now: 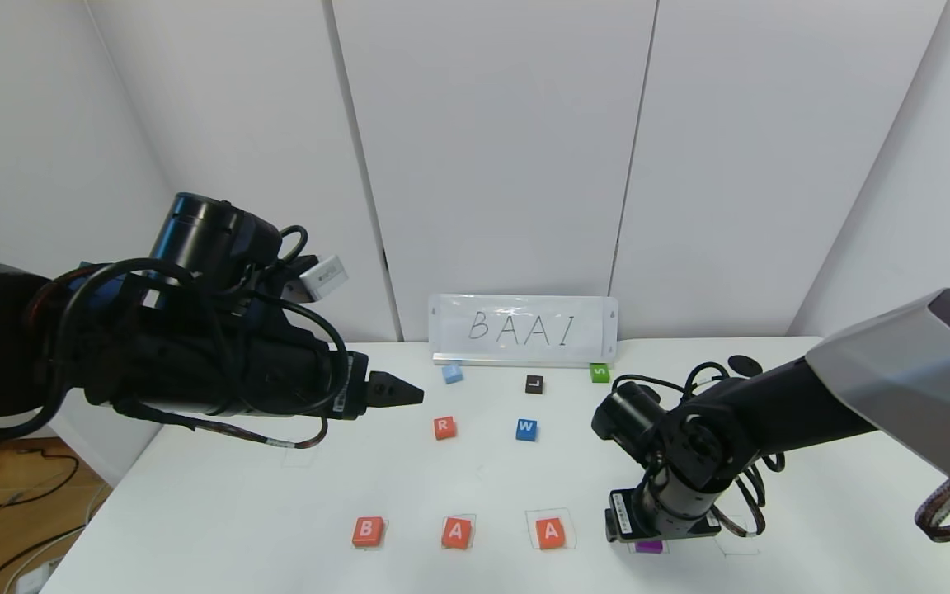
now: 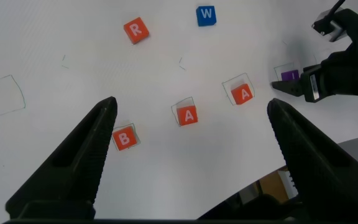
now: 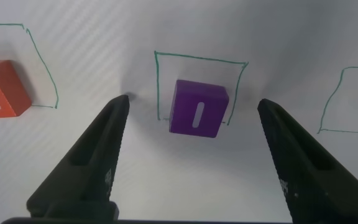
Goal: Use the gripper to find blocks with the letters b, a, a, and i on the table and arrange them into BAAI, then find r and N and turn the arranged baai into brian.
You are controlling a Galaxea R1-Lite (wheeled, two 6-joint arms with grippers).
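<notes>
**Purple I set down, fourth square filled**

Your right end effector (image 3: 191,115) stood low over the purple I block (image 3: 197,116) near the front edge of the surface (image 1: 219,503), its jaws spread wide on either side and touching nothing. The block sat free, slightly skewed, inside its pen-drawn square (image 3: 201,87). Along that same front edge, to its left, lay the B block (image 1: 368,531), the first A block (image 1: 457,532) and the second A block (image 1: 551,533), well spaced, so BAAI looked complete.

Your left end effector (image 2: 191,118) hung fully open and empty, high above the left side of the surface.

The R block (image 1: 444,427) rested near the middle of the surface, beside the blue W block (image 1: 527,430). I judged these cubes light, rigid and smooth-faced, unlikely to deform but easy to nudge or twist. You should have taken one across two opposite flat sides, jaws square to the faces, low enough to avoid tipping it.
</notes>
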